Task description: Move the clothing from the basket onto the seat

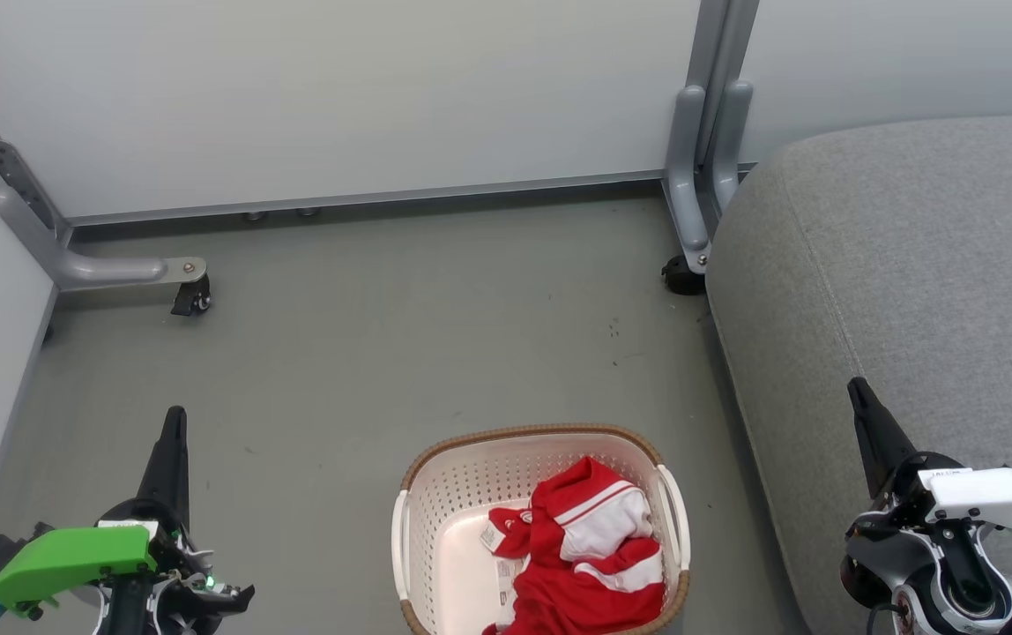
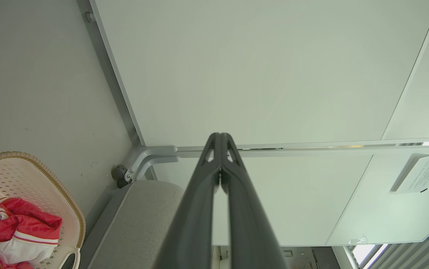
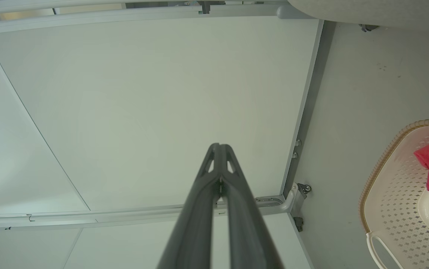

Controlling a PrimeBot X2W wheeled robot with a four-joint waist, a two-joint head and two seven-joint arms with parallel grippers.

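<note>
On your left, the left gripper [image 1: 174,422] hangs above the floor [image 1: 383,335], its 2 fingers pressed together and holding nothing. Well to its right the basket [image 1: 462,481] stands on the floor, with the clothing [image 1: 590,547] bunched in its right half. Further right, the right gripper [image 1: 859,392], tips likewise together and empty, shows against the seat [image 1: 911,265], well clear of the basket.

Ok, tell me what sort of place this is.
Probably a staged home corner inside a lab or office: pale partition panels on wheeled metal feet, a plain grey floor, and a grey seat beside a laundry basket of red clothing.
</note>
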